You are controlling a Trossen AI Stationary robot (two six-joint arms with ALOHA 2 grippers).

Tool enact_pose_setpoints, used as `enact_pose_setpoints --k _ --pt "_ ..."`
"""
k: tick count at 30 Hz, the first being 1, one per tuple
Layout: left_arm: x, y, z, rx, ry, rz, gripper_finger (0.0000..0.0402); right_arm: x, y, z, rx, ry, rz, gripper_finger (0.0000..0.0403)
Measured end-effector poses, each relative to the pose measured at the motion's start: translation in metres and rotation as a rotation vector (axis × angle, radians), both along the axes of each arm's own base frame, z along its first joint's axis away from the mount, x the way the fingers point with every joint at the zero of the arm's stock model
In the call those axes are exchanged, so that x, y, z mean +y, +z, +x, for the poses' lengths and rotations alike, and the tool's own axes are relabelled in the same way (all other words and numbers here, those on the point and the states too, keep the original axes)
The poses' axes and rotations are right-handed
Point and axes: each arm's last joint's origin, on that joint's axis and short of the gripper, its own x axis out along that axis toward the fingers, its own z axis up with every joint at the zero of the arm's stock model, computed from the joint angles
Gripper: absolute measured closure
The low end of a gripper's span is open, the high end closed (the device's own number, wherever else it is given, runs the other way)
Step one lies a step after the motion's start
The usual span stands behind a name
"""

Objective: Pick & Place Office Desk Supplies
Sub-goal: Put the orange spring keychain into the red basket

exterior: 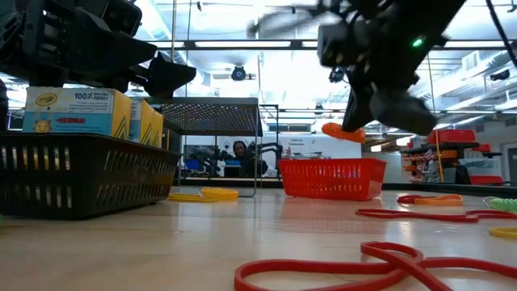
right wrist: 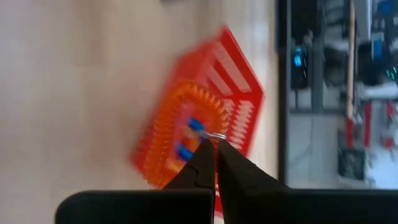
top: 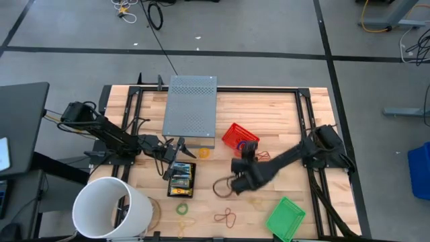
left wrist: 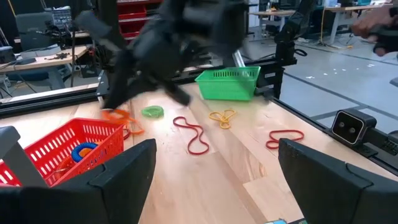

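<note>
Orange coiled band, pinched in the closed right end effector, should be released squarely over the red basket.

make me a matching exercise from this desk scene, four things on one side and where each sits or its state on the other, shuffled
Things:
1. red basket
2. green basket
3. crayon boxes
4. right gripper

Places or states:
A. in the black basket near the left gripper
B. near edge of the table, right of centre
C. shut on an orange coil
D. mid-table, beside the grey metal box

Pairs: 1-D, 2-B, 3-A, 4-C
</note>
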Motion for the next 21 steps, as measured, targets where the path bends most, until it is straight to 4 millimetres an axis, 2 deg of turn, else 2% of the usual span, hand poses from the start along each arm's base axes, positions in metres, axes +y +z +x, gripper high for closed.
enact_pose_setpoints --k 5,10,21 --pt "0.000 0.000 0.000 -0.001 0.000 0.000 0.0063 -0.036 0.001 0.006 0.069 -0.104 0.003 0.0402" --pt "0.000 0.000 0.000 -0.001 0.000 0.000 0.0063 -0.068 -0.001 0.013 0.147 -0.171 0.101 0.0399" --pt "0.000 0.000 0.000 -0.001 0.000 0.000 0.0063 -0.106 -0.006 0.019 0.281 -0.179 0.385 0.0388"
